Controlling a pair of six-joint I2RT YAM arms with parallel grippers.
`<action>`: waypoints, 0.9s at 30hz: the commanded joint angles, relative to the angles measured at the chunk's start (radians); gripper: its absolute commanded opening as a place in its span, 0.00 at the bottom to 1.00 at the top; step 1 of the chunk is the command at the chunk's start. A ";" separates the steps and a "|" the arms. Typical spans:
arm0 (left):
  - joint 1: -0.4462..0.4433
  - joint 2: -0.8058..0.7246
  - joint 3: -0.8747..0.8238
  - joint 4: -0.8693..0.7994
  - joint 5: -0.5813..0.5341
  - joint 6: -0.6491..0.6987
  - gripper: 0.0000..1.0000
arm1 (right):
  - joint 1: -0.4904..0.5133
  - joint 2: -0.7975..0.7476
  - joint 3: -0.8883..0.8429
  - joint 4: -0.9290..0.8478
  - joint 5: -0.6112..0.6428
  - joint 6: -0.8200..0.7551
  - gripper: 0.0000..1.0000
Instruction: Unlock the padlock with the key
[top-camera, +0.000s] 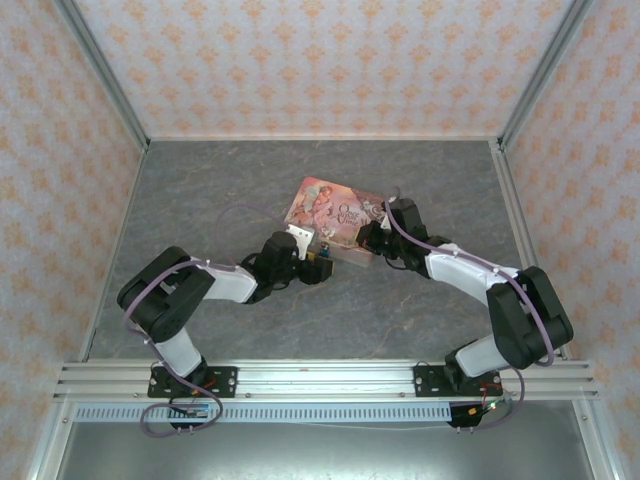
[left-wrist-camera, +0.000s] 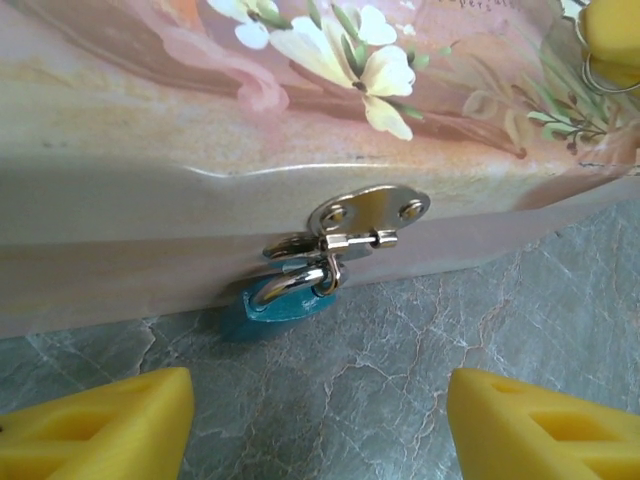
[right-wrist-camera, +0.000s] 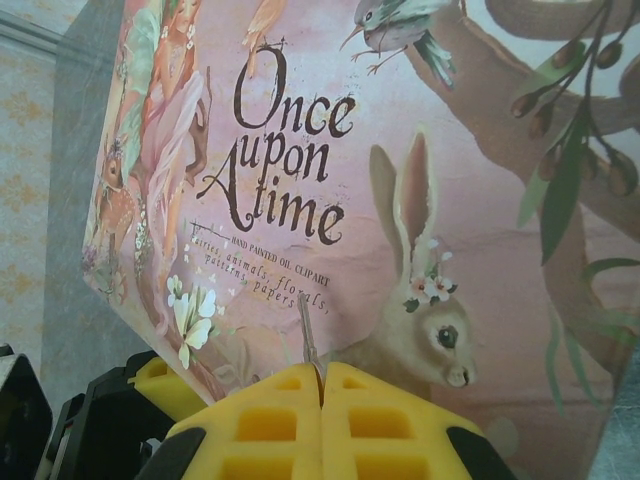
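Note:
The small blue padlock (left-wrist-camera: 272, 307) hangs by its silver shackle from the metal hasp (left-wrist-camera: 365, 222) on the front wall of the pink tin (top-camera: 335, 210), resting against the table. My left gripper (left-wrist-camera: 320, 425) is open, its yellow fingers (left-wrist-camera: 100, 425) spread wide just short of the padlock with nothing between them. Over the tin's lid (right-wrist-camera: 420, 200), my right gripper (right-wrist-camera: 322, 378) is shut on the key (right-wrist-camera: 308, 328). The thin blade sticks up from between the pads. In the top view the left gripper (top-camera: 312, 262) sits at the tin's near wall and the right gripper (top-camera: 372, 238) at its right end.
The grey marble-patterned table (top-camera: 250, 180) is ringed by patterned walls with metal corner rails. The tin lies tilted at the table's middle, both arms converging on its near side. In the left wrist view, a finger of the right gripper (left-wrist-camera: 612, 30) shows at the top right with a wire ring beneath it.

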 joint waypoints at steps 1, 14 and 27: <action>0.014 0.031 0.026 0.055 -0.016 0.032 0.67 | -0.001 0.027 -0.041 -0.073 0.058 -0.023 0.00; 0.021 0.105 0.078 0.073 -0.027 0.037 0.62 | 0.008 0.025 -0.046 -0.068 0.070 -0.026 0.00; 0.019 0.147 0.116 0.092 -0.006 0.014 0.54 | 0.014 0.017 -0.063 -0.067 0.075 -0.029 0.00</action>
